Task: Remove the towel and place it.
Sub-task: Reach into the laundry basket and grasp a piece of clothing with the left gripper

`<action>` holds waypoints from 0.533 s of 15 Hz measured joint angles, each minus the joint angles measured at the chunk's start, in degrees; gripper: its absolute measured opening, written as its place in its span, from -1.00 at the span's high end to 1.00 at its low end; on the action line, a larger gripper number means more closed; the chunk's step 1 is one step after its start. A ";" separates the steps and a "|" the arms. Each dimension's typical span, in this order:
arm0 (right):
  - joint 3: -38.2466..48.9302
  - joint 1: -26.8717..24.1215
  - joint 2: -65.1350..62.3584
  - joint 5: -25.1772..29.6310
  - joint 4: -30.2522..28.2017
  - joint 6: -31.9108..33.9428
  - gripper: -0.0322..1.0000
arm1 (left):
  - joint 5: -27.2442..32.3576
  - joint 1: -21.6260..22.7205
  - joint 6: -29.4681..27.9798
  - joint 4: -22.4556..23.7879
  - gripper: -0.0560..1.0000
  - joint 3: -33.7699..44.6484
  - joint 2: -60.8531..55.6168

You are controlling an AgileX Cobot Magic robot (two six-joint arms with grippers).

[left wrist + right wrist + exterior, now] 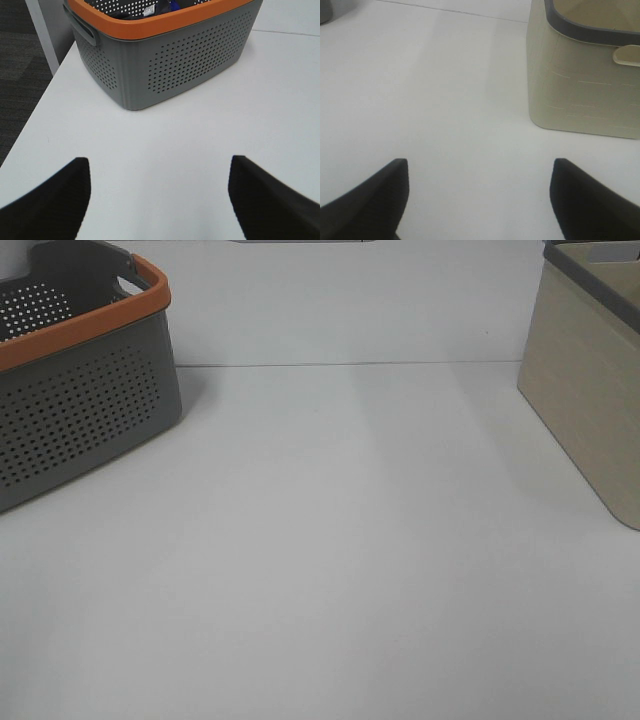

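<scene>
A grey perforated basket (pixel 80 410) with an orange rim stands at the far left of the white table (pixel 330 540). In the left wrist view the basket (pixel 190 55) is just ahead of my left gripper (pixel 160 200), which is open, empty and high over the table. A bit of the dark towel (pixel 131 15) with a small white tag (pixel 148 10) shows inside the rim; most of it is hidden. My right gripper (pixel 480 200) is open and empty over bare table. Neither gripper shows in the exterior high view.
A beige bin (pixel 590 410) with a dark grey rim stands at the far right; in the right wrist view the bin (pixel 580 85) is ahead and to one side. The table's left edge (pixel 35 115) drops off beside the basket, with dark floor beyond.
</scene>
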 joint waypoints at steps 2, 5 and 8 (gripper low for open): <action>0.00 0.00 0.00 0.00 0.06 0.00 -0.54 | 0.00 0.00 0.06 0.00 -0.46 0.00 0.00; 0.00 0.00 0.00 0.00 0.46 0.00 -0.54 | 0.00 0.00 0.06 0.00 -0.46 0.00 0.00; 0.00 0.00 0.00 0.00 0.46 0.00 -0.54 | 0.00 0.00 0.06 0.00 -0.46 0.00 0.00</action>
